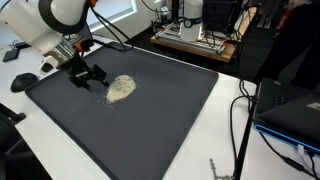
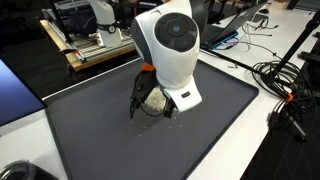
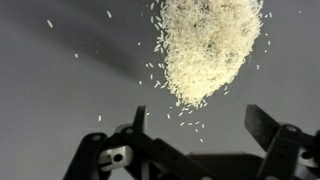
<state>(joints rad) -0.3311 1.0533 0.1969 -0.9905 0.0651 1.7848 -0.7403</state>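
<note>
Tool: we find it spread fully open with nothing held, hanging low over the mat.
Rice pile: we record a heap of loose white grains lying on the mat, just beside the tool and towards the mat's middle.
Rice pile, wrist view: it lies ahead of the open fingers and apart from them. Stray grains are scattered around it.
Mat: dark grey and flat, covering most of the worktop.
Worktop: white, showing along the mat's edge.
Arm: white. In an exterior view we see it hiding much of the rice pile.
Cables: black, lying on the worktop beside the mat, well apart from the rice pile.
</note>
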